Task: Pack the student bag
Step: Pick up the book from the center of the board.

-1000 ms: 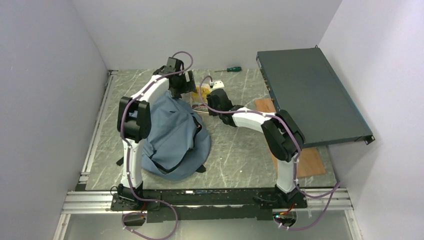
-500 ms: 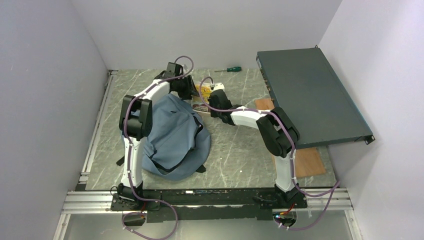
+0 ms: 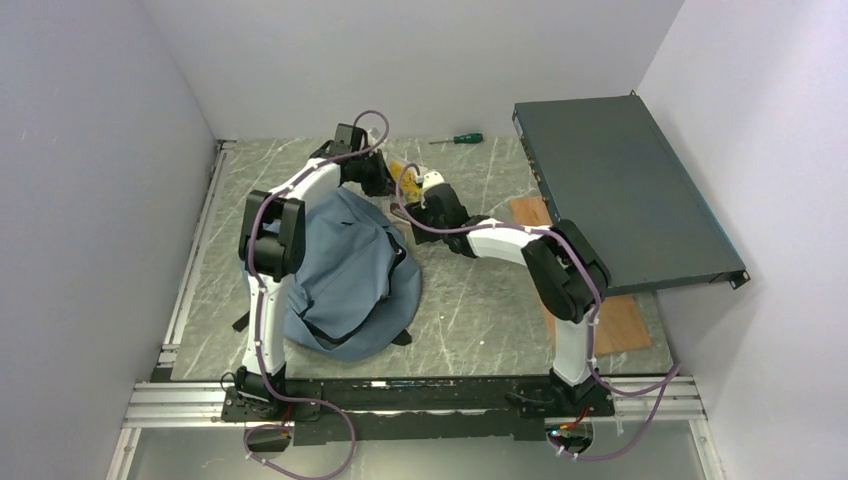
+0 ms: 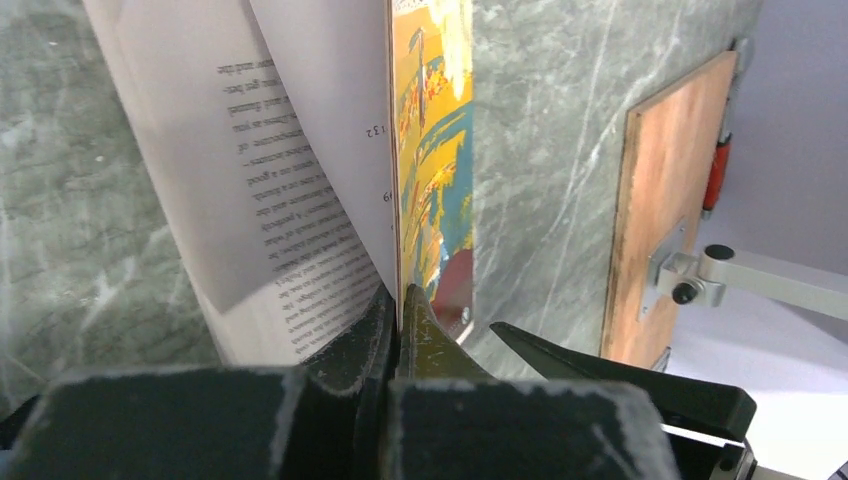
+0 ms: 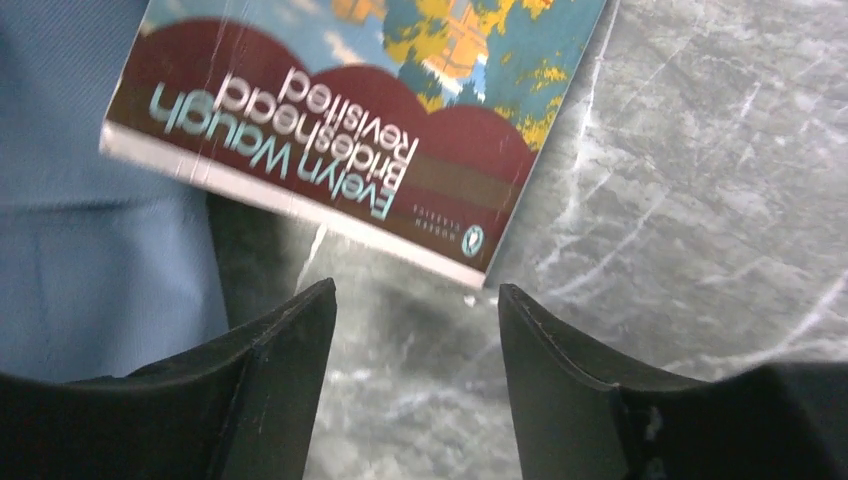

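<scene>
Beside the student bag (image 3: 340,270), left fingers (image 4: 355,345) clamp the opened paperback (image 4: 435,150).

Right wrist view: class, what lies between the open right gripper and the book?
Only bare marble table. In the right wrist view, nothing sits between the right gripper and the book's near edge.

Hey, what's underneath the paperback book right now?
Below the paperback, the student bag shows at one side and the marble table at the other. Whatever lies under its middle is covered.
</scene>
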